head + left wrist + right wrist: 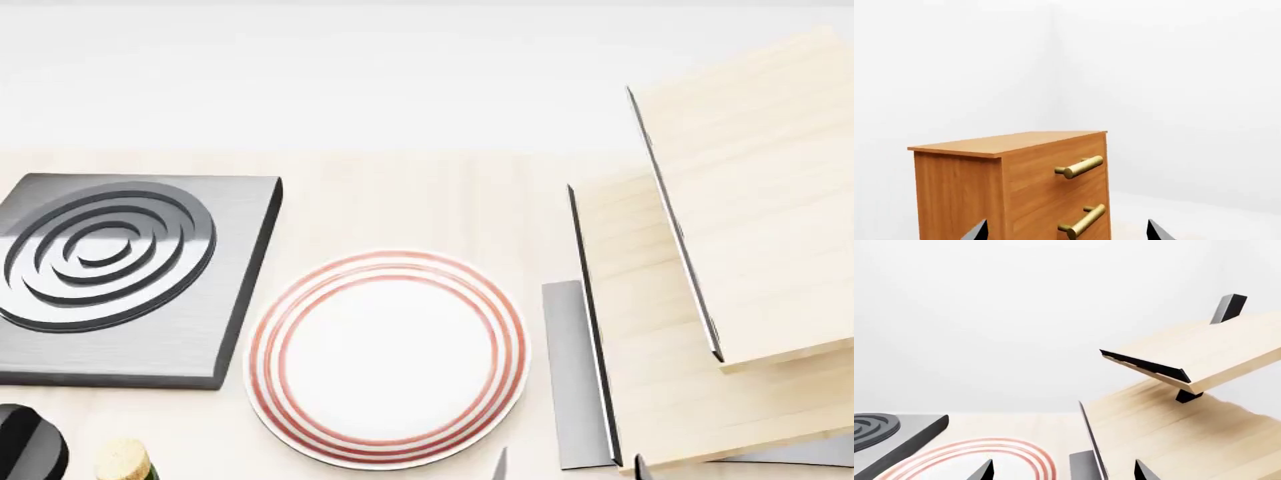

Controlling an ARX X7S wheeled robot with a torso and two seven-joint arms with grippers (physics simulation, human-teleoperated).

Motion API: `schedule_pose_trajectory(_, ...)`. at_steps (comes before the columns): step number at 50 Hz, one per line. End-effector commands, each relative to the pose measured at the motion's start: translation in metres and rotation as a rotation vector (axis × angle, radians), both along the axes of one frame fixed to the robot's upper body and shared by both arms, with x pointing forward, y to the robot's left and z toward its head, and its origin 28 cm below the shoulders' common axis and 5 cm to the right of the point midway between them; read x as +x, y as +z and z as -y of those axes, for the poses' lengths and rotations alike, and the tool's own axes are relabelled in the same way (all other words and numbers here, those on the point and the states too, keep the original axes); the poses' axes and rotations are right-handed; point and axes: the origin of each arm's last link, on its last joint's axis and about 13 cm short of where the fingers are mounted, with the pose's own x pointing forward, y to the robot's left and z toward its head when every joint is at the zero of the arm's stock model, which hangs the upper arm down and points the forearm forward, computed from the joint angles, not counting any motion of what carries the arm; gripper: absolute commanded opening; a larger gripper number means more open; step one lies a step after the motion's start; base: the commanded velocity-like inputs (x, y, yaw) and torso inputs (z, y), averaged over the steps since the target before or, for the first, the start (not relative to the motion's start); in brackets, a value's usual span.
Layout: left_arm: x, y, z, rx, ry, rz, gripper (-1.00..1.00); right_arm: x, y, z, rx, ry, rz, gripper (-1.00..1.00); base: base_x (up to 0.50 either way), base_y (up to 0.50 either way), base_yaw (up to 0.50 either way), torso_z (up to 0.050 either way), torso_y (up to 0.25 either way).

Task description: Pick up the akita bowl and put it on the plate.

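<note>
plate lies flat, round

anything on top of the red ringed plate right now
Nothing. The flat white plate with red rings lies bare on the pale wooden table; no patterned bowl appears in any view. Its near edge is cut off in the right wrist view.
</note>
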Motion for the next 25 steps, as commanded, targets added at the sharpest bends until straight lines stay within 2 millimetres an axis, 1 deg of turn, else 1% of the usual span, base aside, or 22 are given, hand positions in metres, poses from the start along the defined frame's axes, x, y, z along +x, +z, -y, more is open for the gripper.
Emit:
schedule_pose_trajectory(1,-0.0041,0.0032,-0.0092,0.009,0.036,-0.043,1.00,0.0003,-0.0020,-0.0014,-0.005,0.004,-0.006,1.00,0.00,0.00,0.00,0.000,0.000)
schedule_pose_trajectory(3,-0.0043,0.0028,-0.0119,0.028,0.034,-0.070,1.00,-0.0001,-0.0018,-0.0016,-0.007,0.006,-0.005,1.00,0.00,0.00,0.00,0.000,0.000)
schedule_pose_trajectory(6,-0.0047,0.0032,-0.0151,0.011,0.034,-0.094,1.00,0.0011,-0.0033,-0.0020,-0.007,0.007,-0.011,1.00,0.00,0.00,0.00,0.000,0.000)
schedule_pose_trajectory(10,-0.0050,0.0025,-0.0130,0.020,-0.022,-0.143,1.00,0.0009,-0.0039,-0.0029,-0.009,0.010,-0.012,1.00,0.00,0.00,0.00,0.000,0.000)
schedule_pose_trajectory(12,-0.0047,0.0002,-0.0132,0.060,-0.011,-0.181,1.00,0.0008,-0.0042,-0.0032,-0.009,0.012,-0.013,1.00,0.00,0.00,0.00,0.000,0.000)
schedule_pose_trajectory(14,-0.0058,-0.0008,-0.0128,0.041,-0.041,-0.203,1.00,0.0012,-0.0053,-0.0034,-0.009,0.014,-0.016,1.00,0.00,0.00,0.00,0.000,0.000)
schedule_pose_trajectory(19,-0.0095,-0.0024,-0.0130,0.057,-0.052,-0.231,1.00,0.0019,-0.0060,-0.0034,-0.009,0.015,-0.021,1.00,0.00,0.00,0.00,0.000,0.000)
schedule_pose_trajectory(25,-0.0097,-0.0044,-0.0142,-0.006,-0.091,-0.295,1.00,0.0019,-0.0060,-0.0035,-0.009,0.015,-0.021,1.00,0.00,0.00,0.00,0.000,0.000)
